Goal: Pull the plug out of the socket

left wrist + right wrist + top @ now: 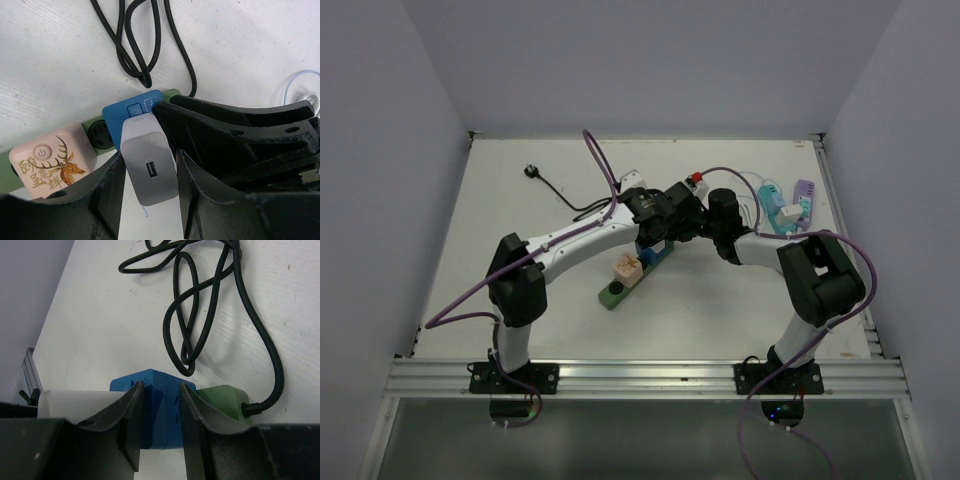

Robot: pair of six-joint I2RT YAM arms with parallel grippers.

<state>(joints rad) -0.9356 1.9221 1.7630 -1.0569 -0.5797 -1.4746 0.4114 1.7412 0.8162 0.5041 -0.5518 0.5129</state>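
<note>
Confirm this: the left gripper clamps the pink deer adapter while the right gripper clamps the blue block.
Not quite. The left wrist view shows the left gripper clamping the white USB charger; the pink deer adapter sits apart, untouched. The right gripper does clamp the blue block.

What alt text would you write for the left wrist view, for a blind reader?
The left gripper clamps a white USB charger plugged into a blue socket block on a green power strip. A pink deer-printed cube sits beside it; black cable loops beyond.
</note>
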